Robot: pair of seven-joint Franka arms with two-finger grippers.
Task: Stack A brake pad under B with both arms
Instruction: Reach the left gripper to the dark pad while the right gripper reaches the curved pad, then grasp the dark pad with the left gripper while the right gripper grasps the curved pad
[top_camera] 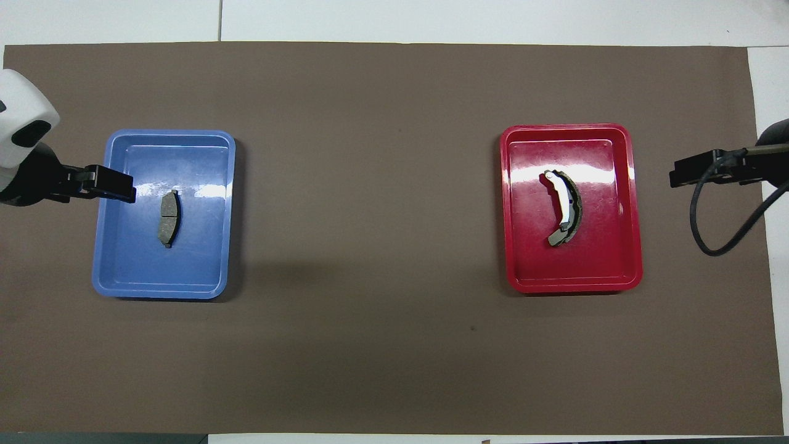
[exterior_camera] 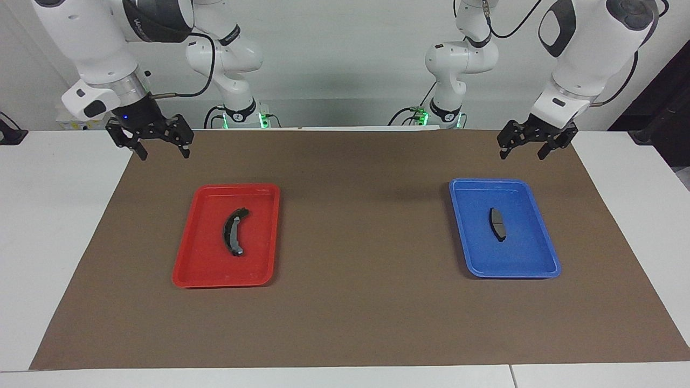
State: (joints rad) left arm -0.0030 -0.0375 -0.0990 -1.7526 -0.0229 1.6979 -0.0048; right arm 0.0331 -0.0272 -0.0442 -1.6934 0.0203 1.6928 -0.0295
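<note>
Facing view: at middle right, the short A brake pad [exterior_camera: 497, 224] lies in a blue tray [exterior_camera: 544, 253]; at middle left, the long curved B [exterior_camera: 233, 232] lies in a red tray [exterior_camera: 200, 264]. Both sit on the counter [exterior_camera: 356, 312]. At upper right the left pincer [exterior_camera: 521, 150], at upper left the right pincer [exterior_camera: 160, 150], both spread and empty, hang above the mat. The step looks like the opening approach; next, each must descend onto its pad.

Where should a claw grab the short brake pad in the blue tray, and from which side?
Grip the short pad across its narrow width at mid-length, coming straight down. It lies flat in the blue tray, apart from every wall, its long axis running nearer-to-farther from the robots.
</note>
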